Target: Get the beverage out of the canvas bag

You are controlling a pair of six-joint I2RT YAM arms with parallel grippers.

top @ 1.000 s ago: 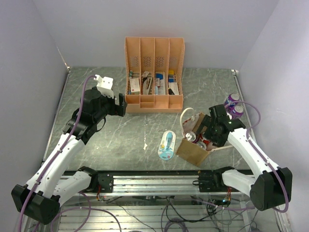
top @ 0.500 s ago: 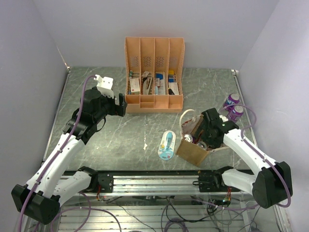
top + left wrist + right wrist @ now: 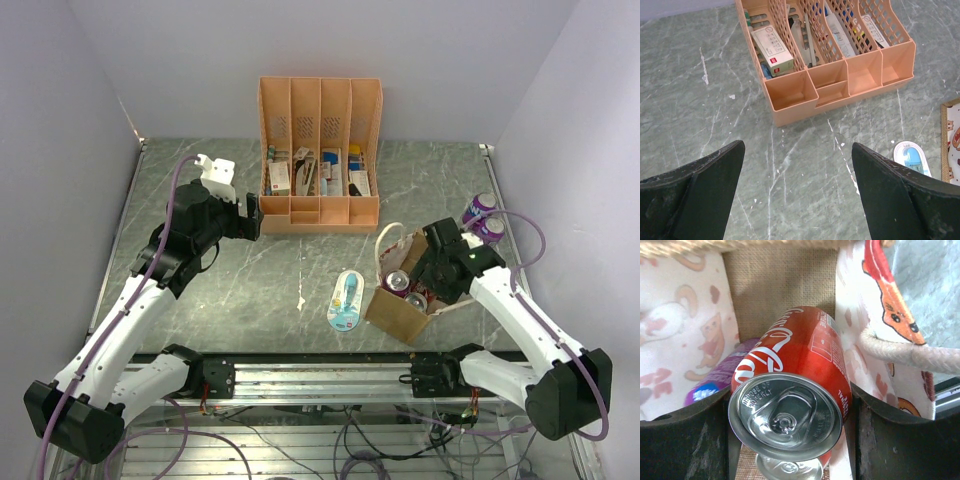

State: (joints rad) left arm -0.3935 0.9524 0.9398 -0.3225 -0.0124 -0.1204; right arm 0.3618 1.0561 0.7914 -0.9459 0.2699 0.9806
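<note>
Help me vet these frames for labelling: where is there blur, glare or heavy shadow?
Top external: even, diffuse light, soft shadows, all sharp. Left wrist: desk organizer crisp; the left tool is a dark, featureless mass. Right wrist: red can sharp with a mild sheen on its lid; the canvas bag lining at left is blurred.

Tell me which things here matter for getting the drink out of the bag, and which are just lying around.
For the job:
canvas bag
red cola can, clamped in the right gripper
purple can beside it in the bag

Lying about:
orange desk organizer
blister pack
two purple cans outside the bag
left gripper, open and idle
</note>
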